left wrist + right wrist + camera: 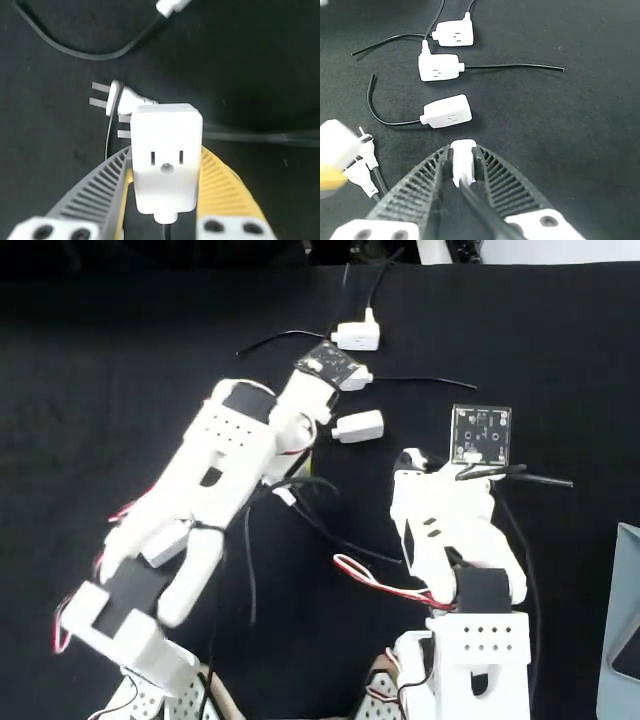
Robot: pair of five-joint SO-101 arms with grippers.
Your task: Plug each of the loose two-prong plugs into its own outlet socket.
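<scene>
Open black surface (580,360) runs toward the far right corner; three outlet sockets (440,67) lie mid-surface near the far edge; left gripper (165,155) fingers clamp a fourth socket (165,170), just beside two loose two-prong plugs (107,97); right gripper (463,150) fingers pinch a white corded plug (462,165), near the closest socket.

Three white plastic outlet blocks (439,67) and thin black cables (510,66) crowd the far centre; the black cloth table (570,350) lies open far right.
</scene>
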